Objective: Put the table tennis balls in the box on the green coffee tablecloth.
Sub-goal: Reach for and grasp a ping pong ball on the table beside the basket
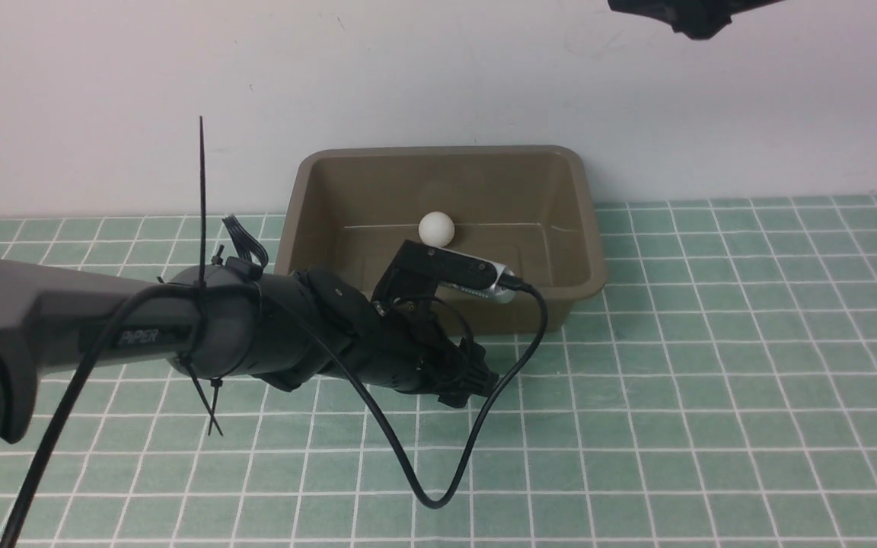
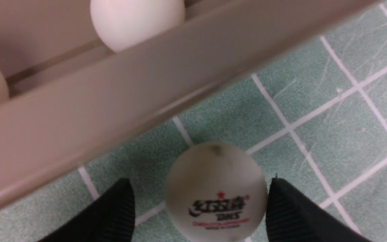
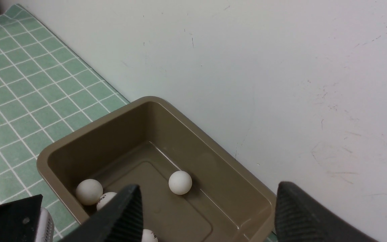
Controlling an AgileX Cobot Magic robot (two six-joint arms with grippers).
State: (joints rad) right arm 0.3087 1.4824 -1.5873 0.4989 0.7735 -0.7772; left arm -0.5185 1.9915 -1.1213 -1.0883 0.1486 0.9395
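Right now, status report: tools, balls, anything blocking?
Left tool open, straddling last ball on cloth beside box. Right tool open, raised near box. Four balls inside. Only its wall in the way.

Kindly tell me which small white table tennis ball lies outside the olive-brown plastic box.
The logo-printed ball between the left gripper's fingers, on green checked cloth; others sit inside.

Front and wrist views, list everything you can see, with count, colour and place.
wall: one, white; at the back.
tablecloth: one, teal-green with white grid; under the box.
box: one, olive-brown; on the tablecloth, close to the wall.
table tennis balls: five, white; four inside the box, one on the tablecloth outside it.
cable: one, black; looping in front of the box.
left gripper: one, black; open, fingertips either side of the outside ball.
right gripper: one, black; open, above the box.
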